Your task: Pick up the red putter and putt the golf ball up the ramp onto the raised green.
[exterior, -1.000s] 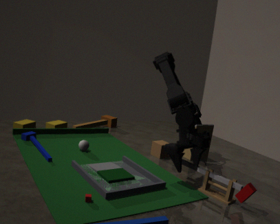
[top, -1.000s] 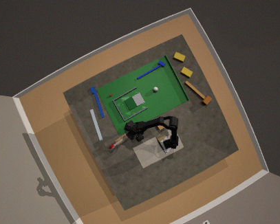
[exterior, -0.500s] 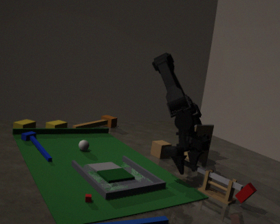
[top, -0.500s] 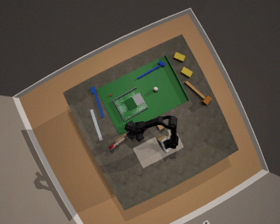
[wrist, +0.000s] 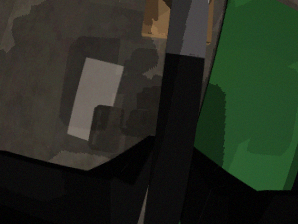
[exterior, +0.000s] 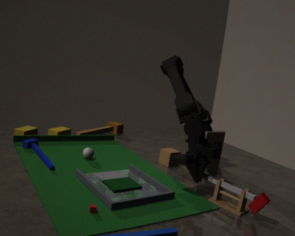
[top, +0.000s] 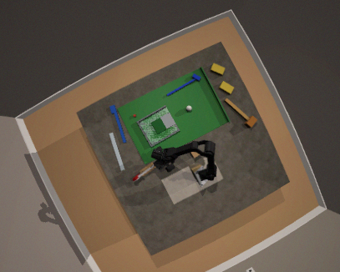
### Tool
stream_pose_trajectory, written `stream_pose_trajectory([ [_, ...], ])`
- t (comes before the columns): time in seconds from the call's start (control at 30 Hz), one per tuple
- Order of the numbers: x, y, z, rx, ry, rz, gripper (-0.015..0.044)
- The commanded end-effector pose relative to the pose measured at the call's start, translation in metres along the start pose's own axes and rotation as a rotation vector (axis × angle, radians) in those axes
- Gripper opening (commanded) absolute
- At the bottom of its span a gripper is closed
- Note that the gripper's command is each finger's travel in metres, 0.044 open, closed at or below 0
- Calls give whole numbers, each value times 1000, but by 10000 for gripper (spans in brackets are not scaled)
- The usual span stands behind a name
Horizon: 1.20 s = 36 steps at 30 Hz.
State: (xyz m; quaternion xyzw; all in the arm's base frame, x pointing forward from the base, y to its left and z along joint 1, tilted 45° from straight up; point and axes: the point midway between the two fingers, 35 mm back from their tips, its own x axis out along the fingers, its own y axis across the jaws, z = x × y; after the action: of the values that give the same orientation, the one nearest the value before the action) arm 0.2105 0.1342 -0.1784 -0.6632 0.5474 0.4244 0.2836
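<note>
The red putter (top: 135, 178) (exterior: 259, 203) (wrist: 187, 27) has a red head, a grey shaft and a black handle, and its shaft lies across a small wooden stand (exterior: 225, 204) (wrist: 156, 20). My gripper (exterior: 197, 179) (wrist: 165, 145) is shut on the black handle, with a finger on each side of it; in the top view the arm hides most of this. The white golf ball (top: 189, 108) (exterior: 88, 153) rests on the green mat (top: 210, 118) (exterior: 62, 203). The raised green (top: 159, 125) (exterior: 121, 184) is a dark patch inside a grey-walled frame, with a grey ramp (top: 168, 120) on the ball's side.
A blue putter (top: 182, 87) (exterior: 43, 156) lies on the mat; another blue one (top: 120, 127) and a pale bar (top: 117, 151) lie beyond its left edge. A tiny red cube (top: 134, 116) (exterior: 93, 208) is near the frame. Two yellow blocks and an orange mallet (top: 251, 121) lie at the right.
</note>
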Motion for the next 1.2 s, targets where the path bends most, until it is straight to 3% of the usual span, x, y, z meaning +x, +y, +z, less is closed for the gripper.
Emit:
stream_pose_trajectory([
  [0.0, -4, -1, 1, 1, -1, -2, 0],
  [0.4, -91, -1, 26, -1, -4, 1, 0],
  [0.63, -90, -3, 22, 15, 3, -6, 0],
  [1.17, -133, -42, -74, 454, 8, -52, 0],
])
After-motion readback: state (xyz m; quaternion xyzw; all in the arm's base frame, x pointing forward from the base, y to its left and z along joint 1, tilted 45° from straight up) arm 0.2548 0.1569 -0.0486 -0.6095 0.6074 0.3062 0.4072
